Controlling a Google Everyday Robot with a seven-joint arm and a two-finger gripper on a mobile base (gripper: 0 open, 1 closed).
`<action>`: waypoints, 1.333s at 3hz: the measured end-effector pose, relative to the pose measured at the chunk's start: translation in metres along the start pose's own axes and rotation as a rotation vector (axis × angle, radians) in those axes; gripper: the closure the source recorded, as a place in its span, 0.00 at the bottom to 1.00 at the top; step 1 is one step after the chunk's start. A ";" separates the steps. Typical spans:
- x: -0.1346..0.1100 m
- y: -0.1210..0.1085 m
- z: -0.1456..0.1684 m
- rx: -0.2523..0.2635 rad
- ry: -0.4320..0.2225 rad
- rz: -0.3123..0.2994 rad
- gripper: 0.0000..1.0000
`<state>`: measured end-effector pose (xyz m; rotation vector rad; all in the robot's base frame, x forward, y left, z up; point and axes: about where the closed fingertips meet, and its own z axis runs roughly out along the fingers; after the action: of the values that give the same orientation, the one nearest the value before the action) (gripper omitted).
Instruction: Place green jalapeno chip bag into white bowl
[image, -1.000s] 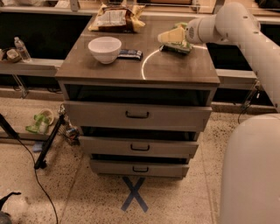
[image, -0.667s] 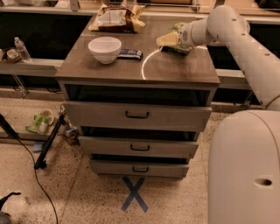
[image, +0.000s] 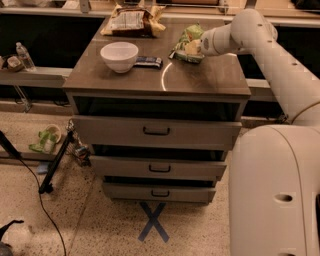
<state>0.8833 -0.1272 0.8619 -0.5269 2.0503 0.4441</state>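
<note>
Leftward and down since a second ago, the gripper (image: 194, 47) has travelled to the green jalapeno chip bag (image: 183, 42) on the far part of the cabinet top (image: 205, 80). The pincer is closing on the bag's near right edge, and the crinkled green bag stands up from it, just above or on the wood; which of the two cannot be told. The robot's white arm (image: 272, 55) runs back from the pincer to the picture's right and down to the big white base (image: 272, 195) in the foreground.

The bowl sits well apart to the pincer's left, upright and with nothing in it. Between pincer and bowl, just beside the bowl, lies a small dark blue bar wrapper (image: 148, 61). Beyond the pincer and to its left, at the back edge of the top, rests a brown-and-yellow bag (image: 131, 21) with a white label panel.

Below the pincer, three drawers (image: 156, 131) stand partly pulled out, each lower one set farther back. On the speckled floor in front of them is a blue tape X (image: 154, 221). Far to the left, a water bottle (image: 23, 55) stands on a low shelf.
</note>
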 end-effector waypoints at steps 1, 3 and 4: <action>-0.005 0.007 -0.002 -0.024 -0.010 -0.016 0.95; -0.054 0.058 -0.083 -0.153 -0.189 -0.120 1.00; -0.069 0.122 -0.130 -0.320 -0.268 -0.203 1.00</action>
<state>0.7586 -0.0773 0.9974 -0.8130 1.6584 0.6865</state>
